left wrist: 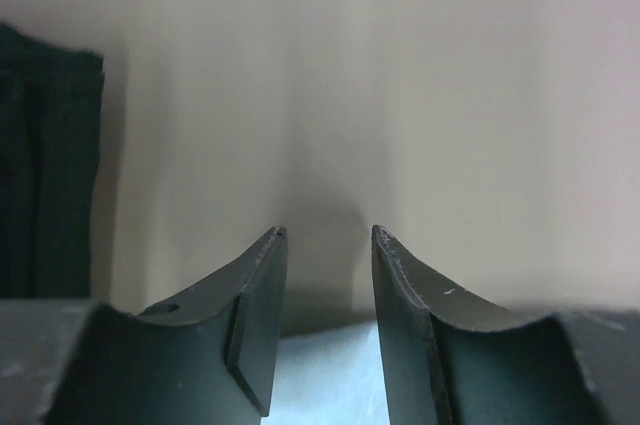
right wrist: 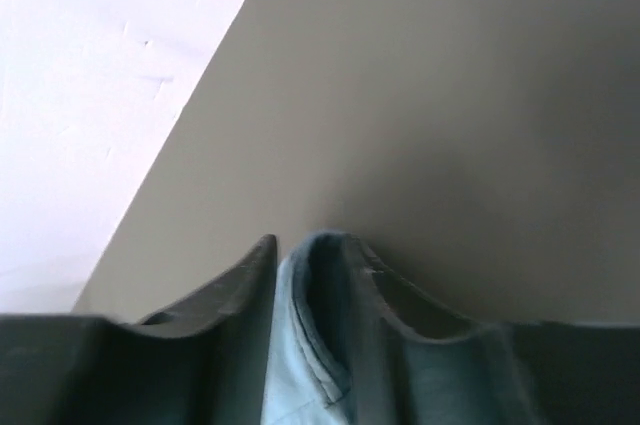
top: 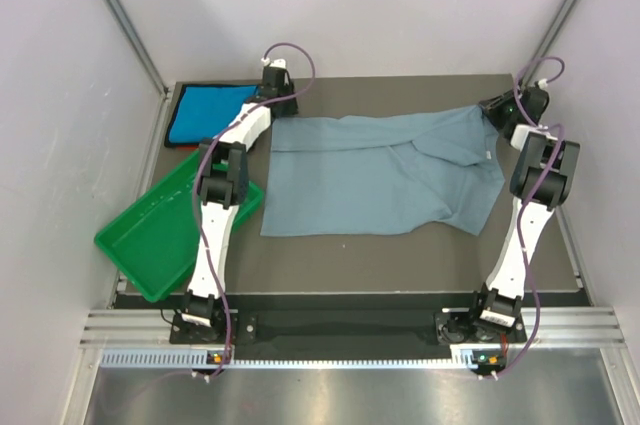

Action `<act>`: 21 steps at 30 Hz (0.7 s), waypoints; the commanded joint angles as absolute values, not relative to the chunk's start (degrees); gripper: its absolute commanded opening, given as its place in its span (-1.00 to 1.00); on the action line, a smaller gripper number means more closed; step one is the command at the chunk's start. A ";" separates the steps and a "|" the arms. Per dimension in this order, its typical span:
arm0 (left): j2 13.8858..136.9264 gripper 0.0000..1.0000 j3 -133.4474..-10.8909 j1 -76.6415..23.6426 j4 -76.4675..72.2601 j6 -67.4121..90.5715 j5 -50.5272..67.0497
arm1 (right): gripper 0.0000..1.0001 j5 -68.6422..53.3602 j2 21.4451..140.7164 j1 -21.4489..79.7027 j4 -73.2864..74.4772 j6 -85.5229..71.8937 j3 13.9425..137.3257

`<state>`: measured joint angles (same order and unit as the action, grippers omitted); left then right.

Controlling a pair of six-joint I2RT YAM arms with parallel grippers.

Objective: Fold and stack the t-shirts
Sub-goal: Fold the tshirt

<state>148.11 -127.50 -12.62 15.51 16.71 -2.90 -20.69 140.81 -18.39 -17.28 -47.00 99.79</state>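
We see the right tool letting go of the grey-blue t-shirt, the left tool ajar and empty. A one-sided pull may bunch it.

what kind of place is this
Probably a robot test cell: plain white panel walls and aluminium posts enclose a dark grey table, with two white-and-black robot arms bolted along its near edge.

Enclosure log: 3 plain pale walls stand around me, the back wall, the left wall and the right wall, each with a faint lilac cast. 2 aluminium struts slant down the rear corners, the left strut and the right strut. The table has a matte dark grey-brown top. A ribbed aluminium rail runs along its near edge, with a brushed metal sheet nearer the camera. Light is even and diffuse, and shadows are soft.
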 commanded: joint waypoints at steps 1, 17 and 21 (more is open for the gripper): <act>141.78 -0.08 -128.06 -12.39 21.61 13.72 -3.52 | -0.29 -19.08 133.96 -18.28 -6.53 -40.45 105.90; 121.21 -0.15 -104.00 -17.39 24.18 18.44 14.67 | 0.29 -11.85 100.58 -15.47 7.08 -34.10 73.98; 114.98 -0.15 -100.11 -19.68 24.69 18.99 16.88 | 0.36 -15.03 94.40 -14.24 0.45 -35.60 62.68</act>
<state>122.32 -102.06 -18.15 25.78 17.43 12.03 -12.51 98.15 -15.49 6.72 -35.53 68.10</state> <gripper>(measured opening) 0.426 0.679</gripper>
